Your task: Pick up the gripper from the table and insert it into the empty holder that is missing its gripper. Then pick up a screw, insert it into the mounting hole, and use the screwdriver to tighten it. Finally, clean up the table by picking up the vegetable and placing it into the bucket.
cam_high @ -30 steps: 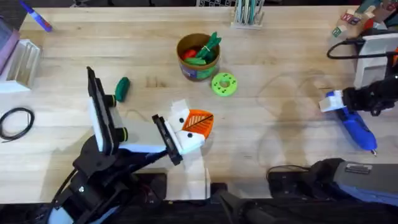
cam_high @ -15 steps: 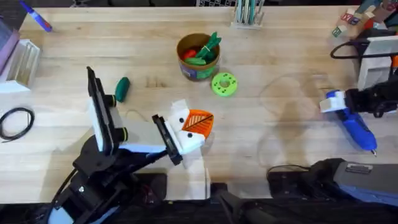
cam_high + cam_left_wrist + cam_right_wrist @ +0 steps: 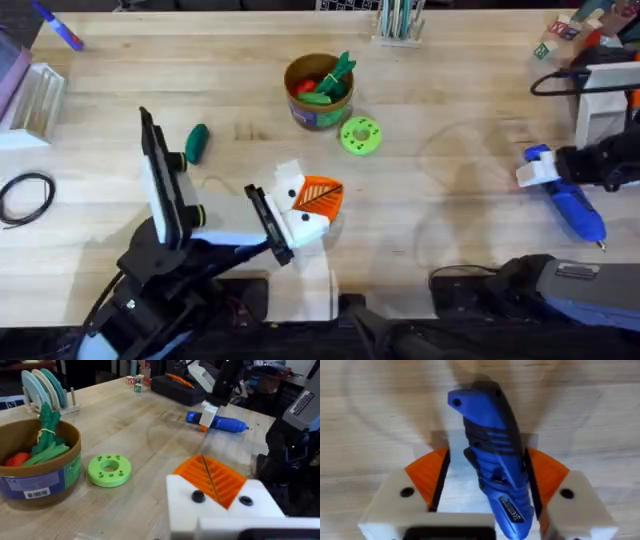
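Blue screwdriver (image 3: 495,470) lies on the table's right side, between the right gripper's (image 3: 487,467) parted orange pads. A shallow, off-centre pinch could let it slip. Across the table, the left gripper (image 3: 212,480) stands closed and empty.

The bucket (image 3: 319,92) sits mid-table toward the back, the disc (image 3: 361,135) just beside it on the right. The vegetable (image 3: 196,142) lies well left of the bucket. The screwdriver (image 3: 571,202) lies far right, between the right gripper's (image 3: 545,170) fingers.
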`<state>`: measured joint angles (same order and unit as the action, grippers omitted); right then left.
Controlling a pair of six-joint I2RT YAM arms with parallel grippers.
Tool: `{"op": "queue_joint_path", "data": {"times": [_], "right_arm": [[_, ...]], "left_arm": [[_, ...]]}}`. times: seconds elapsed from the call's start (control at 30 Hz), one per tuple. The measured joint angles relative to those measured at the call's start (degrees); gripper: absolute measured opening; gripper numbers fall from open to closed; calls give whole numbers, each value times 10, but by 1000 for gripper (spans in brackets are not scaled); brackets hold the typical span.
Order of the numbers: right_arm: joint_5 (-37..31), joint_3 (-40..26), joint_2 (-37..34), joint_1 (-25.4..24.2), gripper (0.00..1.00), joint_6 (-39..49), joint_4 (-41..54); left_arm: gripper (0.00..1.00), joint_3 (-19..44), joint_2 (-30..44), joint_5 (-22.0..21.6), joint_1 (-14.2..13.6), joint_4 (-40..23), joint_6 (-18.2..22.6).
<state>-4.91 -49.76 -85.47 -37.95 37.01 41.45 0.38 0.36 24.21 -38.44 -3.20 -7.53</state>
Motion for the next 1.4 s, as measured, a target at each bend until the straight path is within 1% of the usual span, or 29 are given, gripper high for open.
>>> {"op": "queue_joint_path", "data": {"times": [0.1,0.17,0.23,0.33,0.37,0.47,0.53,0.57,0.7,0.77,0.9,1.03,1.13,1.23,1.4], "right_arm": [[-2,0,0,0,857,2,0],[-4,0,0,0,771,4,-6],[-7,0,0,0,606,6,-15],[-12,0,0,-1,445,8,-21],[-12,0,0,-1,364,7,-22],[-12,0,0,-1,198,8,-23],[-13,0,0,-1,50,9,-24],[-13,0,0,-1,22,6,-23],[-13,0,2,-1,22,-3,-23],[-12,0,14,-1,21,-9,-24],[10,0,70,-1,21,-27,-27],[66,0,141,-1,21,-68,-31],[99,0,199,9,21,-106,-39],[120,0,264,40,21,-138,-43],[173,0,381,127,21,-183,-57]], "left_arm": [[5,0,0,0,0,0,0],[5,0,0,0,0,0,0],[5,0,0,0,0,0,0],[5,0,0,0,0,0,0],[5,0,0,0,0,0,0],[5,0,0,0,0,0,0],[5,0,0,0,0,0,0],[5,0,0,0,0,0,0],[5,0,0,0,0,0,0],[5,0,0,0,0,0,0],[5,0,0,0,0,0,0],[5,0,0,0,0,0,0],[5,0,0,0,0,0,0],[5,0,0,0,0,0,0],[5,0,0,0,0,0,0]]}}
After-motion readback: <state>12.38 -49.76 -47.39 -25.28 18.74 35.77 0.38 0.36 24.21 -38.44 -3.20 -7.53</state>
